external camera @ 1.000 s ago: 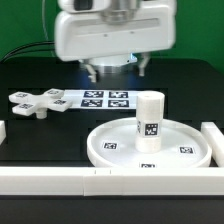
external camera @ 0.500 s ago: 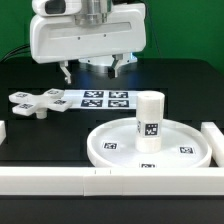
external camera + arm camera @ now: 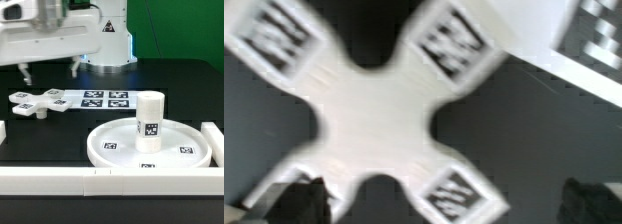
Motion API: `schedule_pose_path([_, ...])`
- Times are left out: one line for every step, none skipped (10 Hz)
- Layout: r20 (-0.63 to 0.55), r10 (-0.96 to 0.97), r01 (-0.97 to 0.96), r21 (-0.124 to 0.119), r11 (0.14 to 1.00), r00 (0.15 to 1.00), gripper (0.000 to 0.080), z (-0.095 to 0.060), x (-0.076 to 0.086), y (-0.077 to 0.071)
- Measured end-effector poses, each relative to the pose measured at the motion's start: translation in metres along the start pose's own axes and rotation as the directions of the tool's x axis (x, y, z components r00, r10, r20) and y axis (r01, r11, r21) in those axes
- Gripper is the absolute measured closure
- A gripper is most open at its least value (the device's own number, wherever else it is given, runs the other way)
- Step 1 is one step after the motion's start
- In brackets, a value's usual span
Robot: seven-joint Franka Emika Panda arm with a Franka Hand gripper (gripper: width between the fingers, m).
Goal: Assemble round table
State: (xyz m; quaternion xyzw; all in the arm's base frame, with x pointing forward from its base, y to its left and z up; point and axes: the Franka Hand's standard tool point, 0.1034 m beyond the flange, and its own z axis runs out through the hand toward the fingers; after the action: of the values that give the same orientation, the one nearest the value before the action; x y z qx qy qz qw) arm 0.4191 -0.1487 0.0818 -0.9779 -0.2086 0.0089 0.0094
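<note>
Tags first: black-and-white square tags (image 3: 148,128) on nearly every part, their patterns too small to decode. One sits on the side of the short cylinder (image 3: 149,105), which stands upright on the central hub of the large rimmed disc (image 3: 100,150), lower right of the frame in the exterior view. More tags lie flat on the disc's floor, spread around the cylinder.

Over at middle left of that frame, the cross-shaped piece (image 3: 35,102) stands raised on a short stem above the dark surface (image 3: 60,135), with tags on its arms. Just beside it, toward the centre of the frame, is the marker board (image 3: 105,99) with its four square markers; whether board and cross touch, I cannot tell.

Up in the upper left hangs the gripper (image 3: 50,73), over the cross-shaped piece. Its jaws are released and spread wide, with nothing between them. Its big white body blocks the background behind it.

From the wrist camera, the cross-shaped piece fills the picture, blurred, with four tagged arms showing. Two dark fingers (image 3: 295,198) peek in at the edge, well apart, and a corner of the marker board shows beyond one arm.

White bars (image 3: 100,182) frame the scene. A long one runs along the bottom of the exterior frame, right in front of the disc's near rim, and shorter ends show at far left and far right.
</note>
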Motion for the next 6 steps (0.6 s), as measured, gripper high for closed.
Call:
schedule_pose_path([-0.001, -0.001, 0.001, -0.001, 1.000, 1.000, 0.0151, 0.000, 0.001, 0.000])
schedule_pose_path([0.001, -0.001, 0.001, 0.000, 1.000, 1.000, 0.0151, 0.001, 0.000, -0.001])
schedule_pose_path([0.003, 0.001, -0.001, 0.001, 1.000, 1.000, 0.0151, 0.002, -0.001, 0.000])
schedule_pose_path([0.010, 0.038, -0.038, 0.005, 0.999, 0.999, 0.0151, 0.006, -0.007, 0.004])
schedule_pose_path([0.015, 0.116, -0.116, 0.006, 0.993, 0.993, 0.0151, 0.009, -0.013, 0.014])
schedule_pose_path([0.016, 0.199, -0.199, 0.004, 0.980, 0.980, 0.0151, 0.008, -0.008, 0.022])
